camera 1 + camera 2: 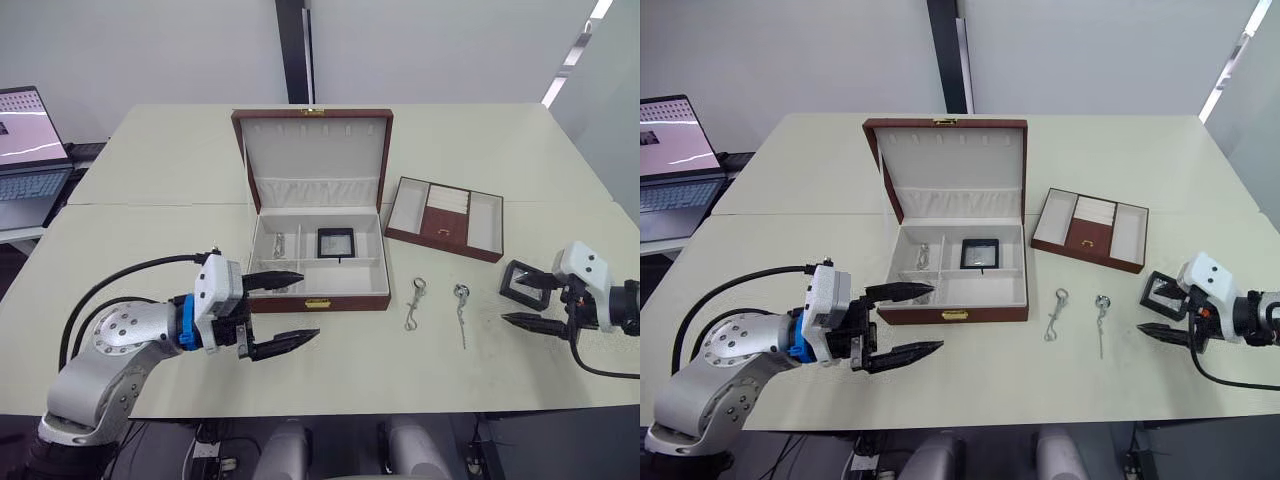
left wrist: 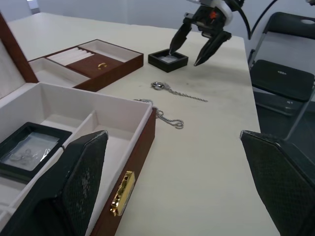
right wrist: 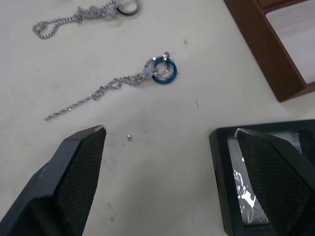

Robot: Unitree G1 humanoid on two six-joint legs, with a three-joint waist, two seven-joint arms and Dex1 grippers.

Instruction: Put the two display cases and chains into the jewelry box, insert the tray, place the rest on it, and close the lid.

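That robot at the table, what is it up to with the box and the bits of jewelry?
It is packing a jewelry box, whose lid stands open. One display case already lies inside. The right hand, open, hovers at the second display case on the table, not yet gripping it. The left hand waits open by the box's front. Two chains lie loose on the table, and the tray sits beside the box.
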